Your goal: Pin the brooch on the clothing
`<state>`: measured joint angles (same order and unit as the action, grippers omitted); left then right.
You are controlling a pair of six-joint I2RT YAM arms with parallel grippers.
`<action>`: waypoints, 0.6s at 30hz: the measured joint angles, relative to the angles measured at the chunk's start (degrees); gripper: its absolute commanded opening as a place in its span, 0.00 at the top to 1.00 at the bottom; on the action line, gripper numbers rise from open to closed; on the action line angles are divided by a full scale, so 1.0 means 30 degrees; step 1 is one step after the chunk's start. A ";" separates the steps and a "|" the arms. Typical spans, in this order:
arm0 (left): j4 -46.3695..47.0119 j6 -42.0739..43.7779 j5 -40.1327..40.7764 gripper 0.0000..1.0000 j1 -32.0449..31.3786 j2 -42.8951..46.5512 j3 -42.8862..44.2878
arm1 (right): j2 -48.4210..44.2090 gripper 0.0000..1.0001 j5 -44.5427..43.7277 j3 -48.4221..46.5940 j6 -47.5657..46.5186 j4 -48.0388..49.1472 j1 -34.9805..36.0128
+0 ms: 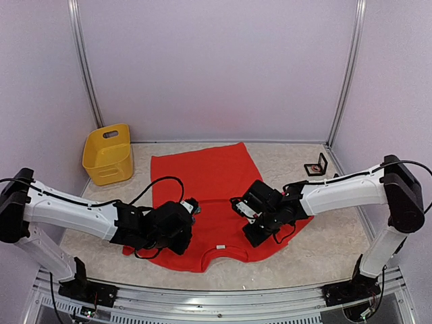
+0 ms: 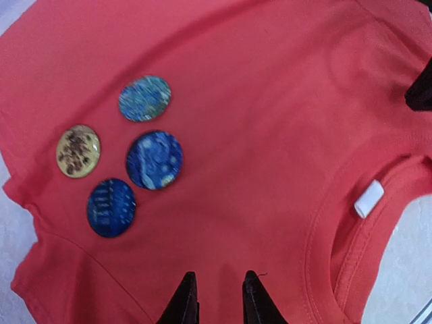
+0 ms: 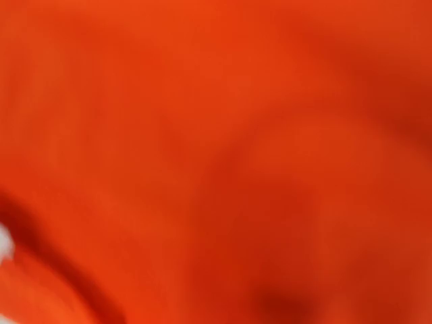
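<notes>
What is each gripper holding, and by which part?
Left gripper: nothing, jaws apart over the shirt. Right gripper: cannot tell, its camera shows only blurred red.

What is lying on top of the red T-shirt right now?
On the T-shirt: a teal brooch, a yellow-brown brooch and two blue brooches. Their backs are hidden, so pinning cannot be told. They are mostly hidden in the top view.

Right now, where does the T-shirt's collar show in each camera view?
Top external: the collar sits on the near edge of the T-shirt, between the two arms.
Left wrist: it curves down the right side, with the white label inside it, right of the left pincer.
Right wrist: cannot tell; only blurred red cloth shows.
Shared landmark: the red T-shirt.
</notes>
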<state>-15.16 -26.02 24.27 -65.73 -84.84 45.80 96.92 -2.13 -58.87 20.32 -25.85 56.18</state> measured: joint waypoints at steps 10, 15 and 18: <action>-0.1807 -0.0386 -0.1698 0.81 -0.3687 -0.3045 -0.0007 | -0.0546 1.00 0.1443 0.2251 0.3993 -0.1275 0.2076; -0.3279 -0.1552 -0.3548 0.81 -0.4299 -0.1865 -0.0619 | -0.1698 1.00 0.2149 0.3497 0.5974 -0.1603 0.3657; -0.3971 -0.1982 -0.4940 0.79 -0.5107 -0.1035 -0.1144 | -0.2033 1.00 0.2404 0.3650 0.6965 -0.2477 0.4473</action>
<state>-27.07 -31.97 9.45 -81.06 -87.94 42.37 90.83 5.08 -47.92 41.21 -33.28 69.60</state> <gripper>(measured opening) 0.193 0.002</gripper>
